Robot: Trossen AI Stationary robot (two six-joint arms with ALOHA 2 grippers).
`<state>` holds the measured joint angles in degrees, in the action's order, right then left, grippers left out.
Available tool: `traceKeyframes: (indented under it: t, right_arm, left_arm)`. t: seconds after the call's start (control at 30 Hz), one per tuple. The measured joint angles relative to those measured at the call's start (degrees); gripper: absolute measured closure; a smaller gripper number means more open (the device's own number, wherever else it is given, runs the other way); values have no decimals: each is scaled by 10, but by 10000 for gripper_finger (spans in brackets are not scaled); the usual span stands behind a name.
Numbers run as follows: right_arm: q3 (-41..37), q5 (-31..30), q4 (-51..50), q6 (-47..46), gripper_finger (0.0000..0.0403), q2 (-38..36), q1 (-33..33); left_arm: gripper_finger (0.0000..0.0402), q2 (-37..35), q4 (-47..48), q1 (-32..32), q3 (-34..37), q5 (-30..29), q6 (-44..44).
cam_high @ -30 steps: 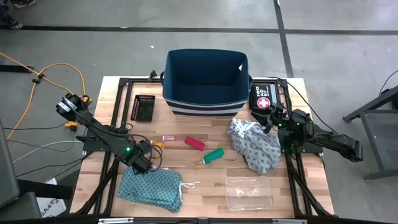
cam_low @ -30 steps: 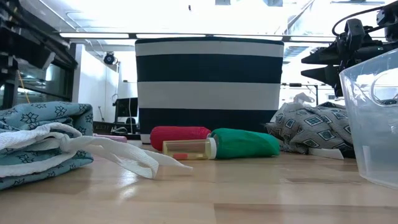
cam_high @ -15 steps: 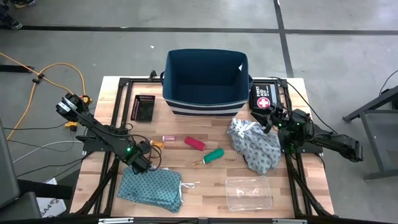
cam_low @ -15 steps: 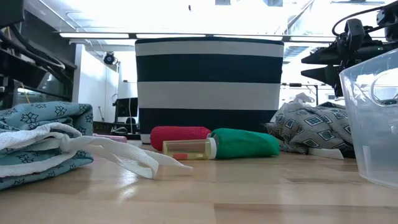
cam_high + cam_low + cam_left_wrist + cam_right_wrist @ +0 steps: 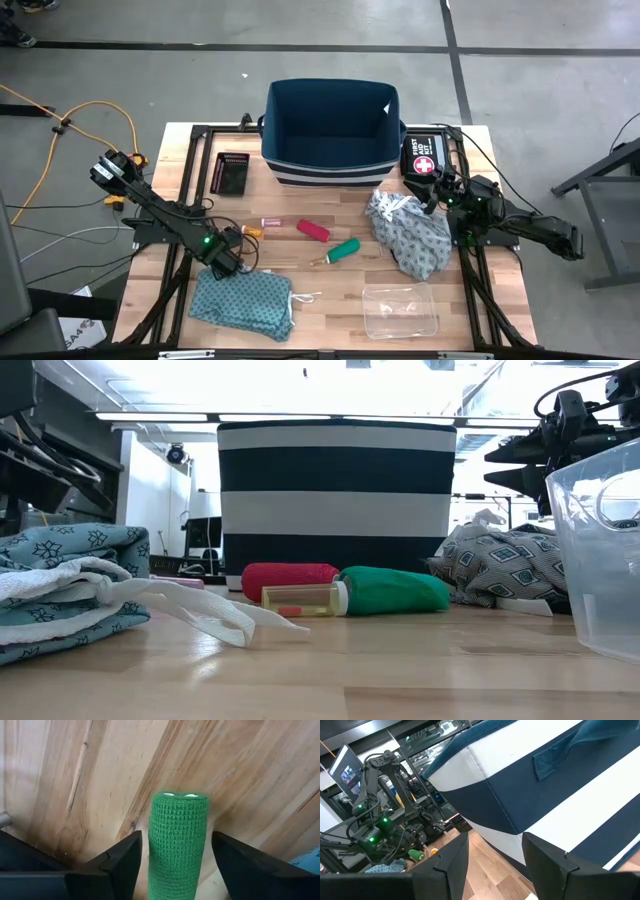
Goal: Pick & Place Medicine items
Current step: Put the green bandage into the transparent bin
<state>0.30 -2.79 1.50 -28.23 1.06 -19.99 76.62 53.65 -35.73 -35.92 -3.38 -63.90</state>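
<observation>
My left gripper (image 5: 232, 265) is low over the table by the far edge of the teal cloth (image 5: 243, 300). It is open, with one finger on each side of a green tube (image 5: 177, 860). The tube points along the fingers and a narrow gap shows on both sides. A second green tube (image 5: 345, 250), a red-pink tube (image 5: 313, 231) and a clear vial (image 5: 303, 599) lie mid-table. A tiny orange vial (image 5: 252, 230) and a pink stick (image 5: 269, 222) lie beyond my left gripper. My right gripper (image 5: 437, 195) hangs open above the far end of the grey patterned cloth (image 5: 412, 238).
A striped navy basket (image 5: 331, 130) stands at the far middle, with the black first aid pouch (image 5: 424, 160) to its right and a dark tray (image 5: 233, 173) to its left. A clear plastic container (image 5: 400, 310) sits near the front edge. Bare wood lies between the cloths.
In the low view, the left arm's dark links above the teal cloth have shifted; which way cannot be told. The tubes, vials and cloths have stayed where they were.
</observation>
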Motion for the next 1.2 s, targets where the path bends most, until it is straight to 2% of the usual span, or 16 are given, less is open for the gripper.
traceKeyframes:
  t: [0.37,0.77,0.97,1.2]
  right_arm:
    - [0,0,0,0,230,0,0]
    - [0,0,0,0,230,0,0]
    - [0,0,0,0,230,0,0]
    - [0,0,0,0,230,0,0]
  left_arm:
    - [265,0,1,0,0,-1,0]
    - [277,-13,0,0,0,-27,0]
    - [277,-96,1,0,0,-78,5]
    - [277,-239,-18,15,0,-197,59]
